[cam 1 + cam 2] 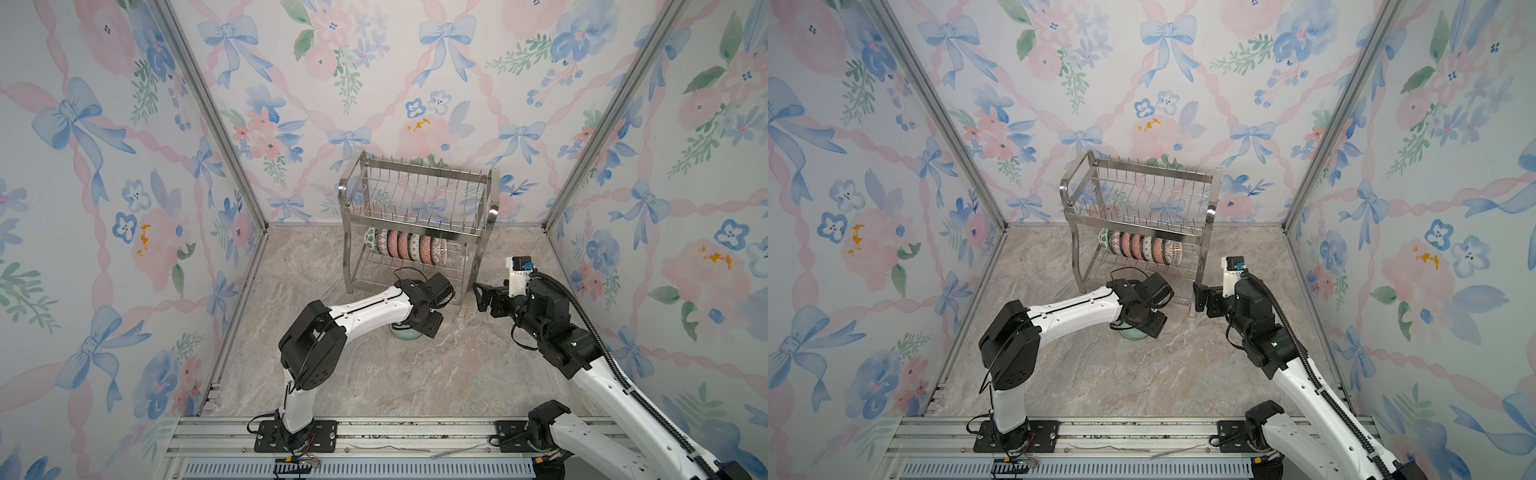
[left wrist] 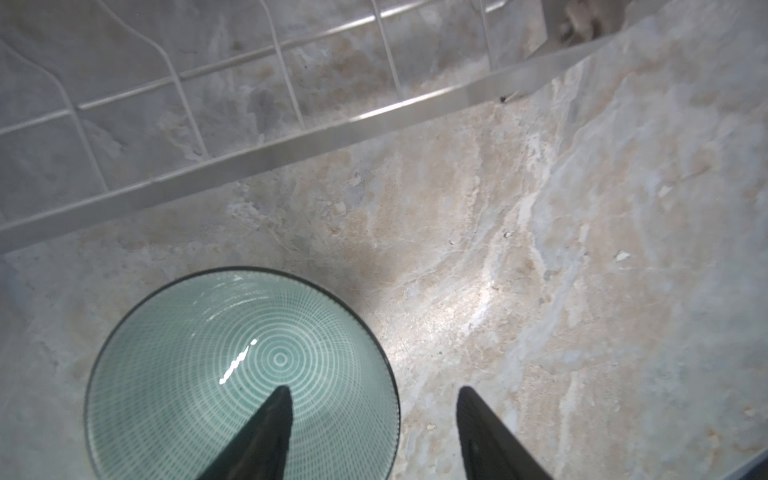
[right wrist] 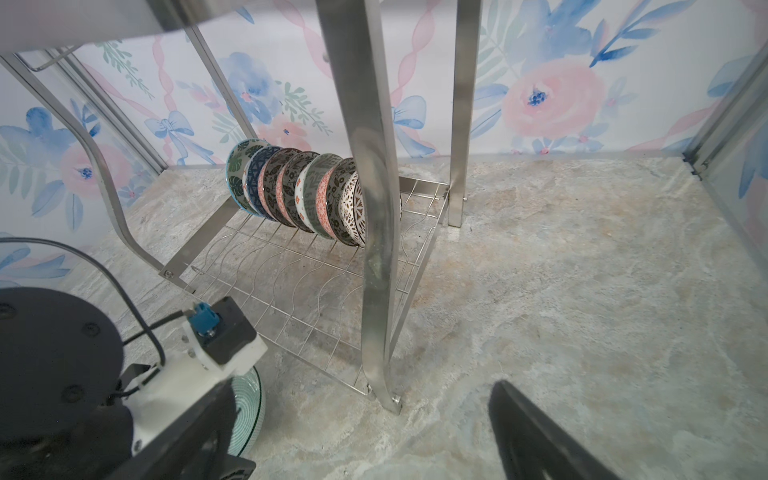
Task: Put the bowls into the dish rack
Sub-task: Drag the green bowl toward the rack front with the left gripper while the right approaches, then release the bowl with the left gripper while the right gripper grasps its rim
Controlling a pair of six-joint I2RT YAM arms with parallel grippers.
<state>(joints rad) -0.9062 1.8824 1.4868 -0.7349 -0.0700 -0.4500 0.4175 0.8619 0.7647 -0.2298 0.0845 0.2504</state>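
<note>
We see the dish rack standing at 12 o'clock on the table, its long axis running from 9 to 3 o'clock; the upper tier is bare wire. On the lower tier a row of bowls stands on edge, packed face to face. The row lies along that same 9-to-3 line, toward the 9 o'clock half of the tier; whether the mouths face 9 or 3 o'clock we cannot tell.

The pale green bowl sits upright on the table, mouth up, with fine white rings on its inside; in both top views it lies at 6 o'clock from the rack, just beside its front edge and apart from it, mostly hidden under the left wrist.

The left pincer hangs over this bowl with its jaws wide apart; one of its fingers is over the bowl's inside and the other is outside the rim, over bare table. We see no grip on the bowl.

The right pincer hovers at 3 o'clock from the green bowl, near the rack's front right leg; its jaws are spread fully and hold nothing.
</note>
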